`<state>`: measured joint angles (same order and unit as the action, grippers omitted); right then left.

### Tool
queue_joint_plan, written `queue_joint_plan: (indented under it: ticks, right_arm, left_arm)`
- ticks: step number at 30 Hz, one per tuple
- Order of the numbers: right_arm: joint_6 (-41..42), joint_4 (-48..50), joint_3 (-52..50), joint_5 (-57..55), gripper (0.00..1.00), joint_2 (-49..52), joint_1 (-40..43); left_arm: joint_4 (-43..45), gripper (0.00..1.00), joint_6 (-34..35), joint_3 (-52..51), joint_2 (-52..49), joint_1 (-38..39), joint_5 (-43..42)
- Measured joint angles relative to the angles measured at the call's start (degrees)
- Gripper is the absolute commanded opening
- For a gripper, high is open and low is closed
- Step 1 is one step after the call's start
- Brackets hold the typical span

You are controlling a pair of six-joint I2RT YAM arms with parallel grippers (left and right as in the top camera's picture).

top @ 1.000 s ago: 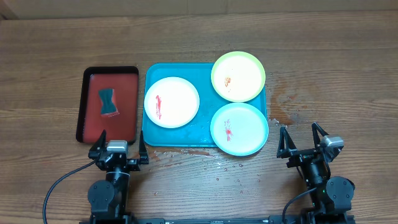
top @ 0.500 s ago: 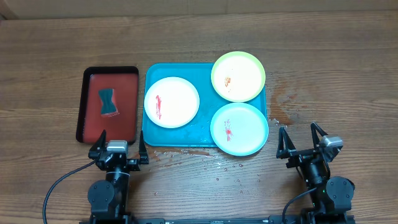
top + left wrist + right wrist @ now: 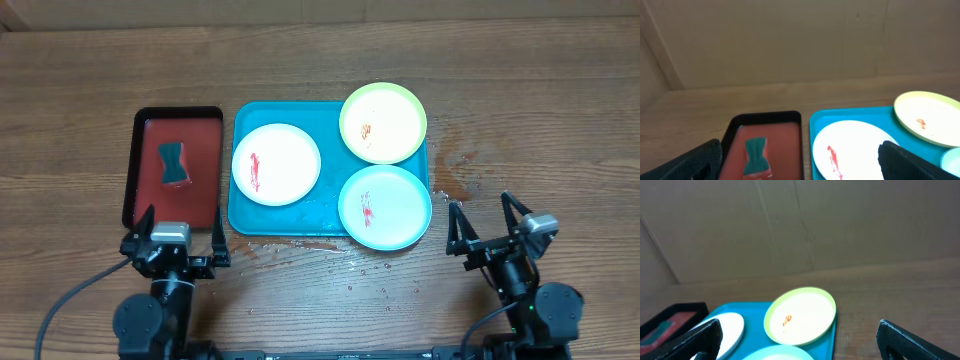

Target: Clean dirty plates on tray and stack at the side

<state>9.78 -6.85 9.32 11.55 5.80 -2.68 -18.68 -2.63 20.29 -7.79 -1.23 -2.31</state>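
Both arms sat at the near edge of the desk (image 3: 80,70), no cleaning begun, by the look of it. The left jaws were spread wide & empty, just short of the red tray (image 3: 207,150). That tray held the sponge (image 3: 176,163), prob. to keep it off the wood & w/in the left arm's reach. The right jaws were also wide open, holding nothing, near the teal tray's (image 3: 290,222) near-right corner.

All 3 plates lay flat on the teal tray, side by side, no overlap:
- white plate (image 3: 276,164): left side
- yellow-green plate (image 3: 383,123): far right, hanging over the far rim
- light-blue plate (image 3: 385,207): near right, edge over the near rim

Red smears faced up, so each could likely be wiped w/o flipping. Desk right of the tray looked the likely stacking spot.
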Motion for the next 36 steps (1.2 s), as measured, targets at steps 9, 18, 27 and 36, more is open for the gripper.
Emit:
queue_joint_plan:
  ticks: [9, 18, 27, 36]
  right_arm:
    - [-0.5, -12.9, 20.9, 0.3, 1.00, 17.1, 0.0]
    - [-0.6, -32.9, 46.8, 0.3, 1.00, 36.7, 0.0]
    - [-0.8, -61.7, 75.5, 0.3, 1.00, 61.3, 0.0]
    - [0.5, -52.7, 77.7, 12.0, 0.77, 76.0, -1.9]
  left_arm:
    - [-14.0, 1.00, 0.9, 22.1, -18.9, 0.0, -1.8]
    - [-39.8, 1.00, 1.0, 54.4, -43.3, 0.0, -2.5]
    - [-68.2, 1.00, 1.0, 84.9, -67.8, 0.0, -7.6]
    - [-69.6, 1.00, 1.0, 90.0, -82.1, 0.0, -13.8]
